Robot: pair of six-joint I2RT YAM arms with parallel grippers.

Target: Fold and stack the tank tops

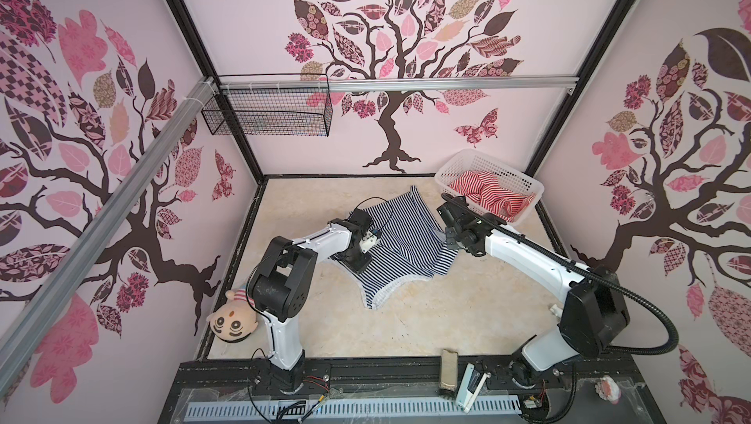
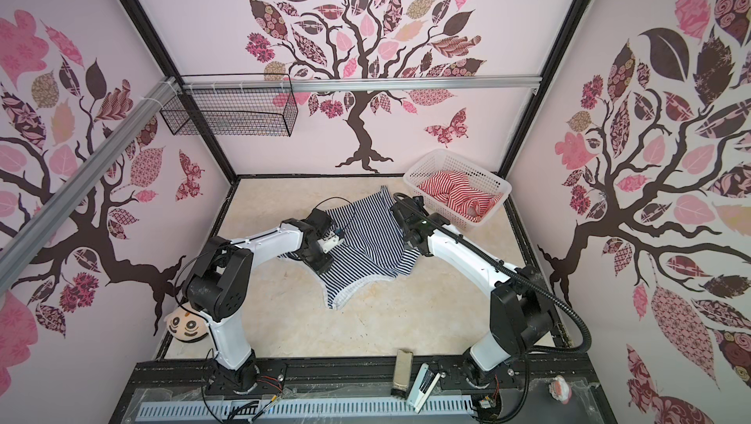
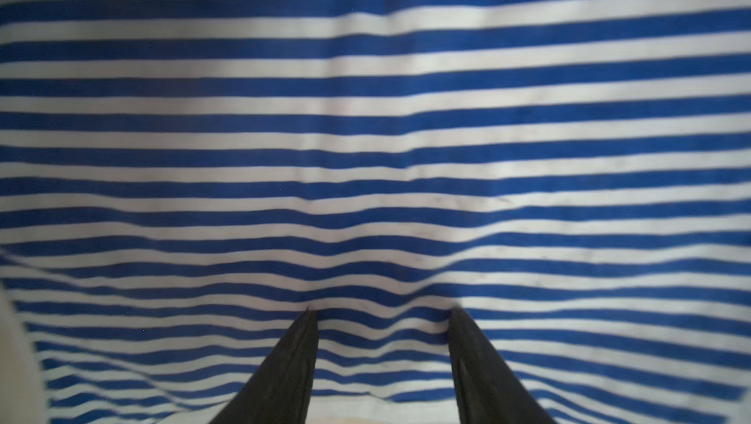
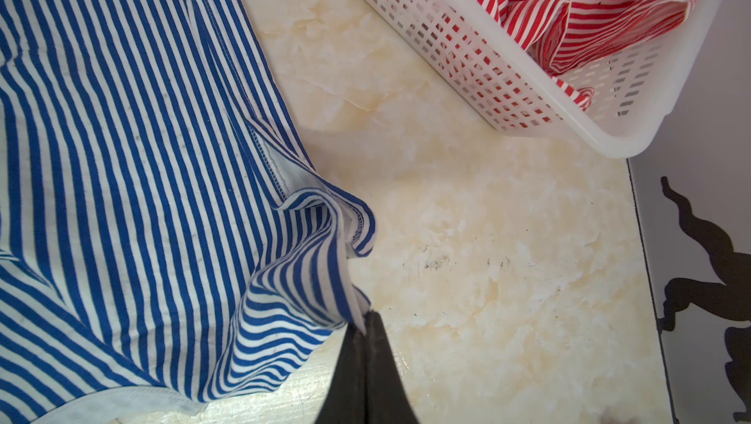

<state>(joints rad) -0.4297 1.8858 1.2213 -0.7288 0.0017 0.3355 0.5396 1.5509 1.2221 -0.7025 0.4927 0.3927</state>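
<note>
Two tank tops [image 1: 400,235] [image 1: 493,194] — one basket [image 1: 504,170], one doll [image 1: 233,322].

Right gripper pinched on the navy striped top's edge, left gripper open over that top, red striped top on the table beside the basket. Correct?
One thing is off: the red striped top lies crumpled inside the basket, not beside it, as the right wrist view shows. The rest holds: right gripper pinched on the navy striped top at its edge, left gripper open over it.
</note>
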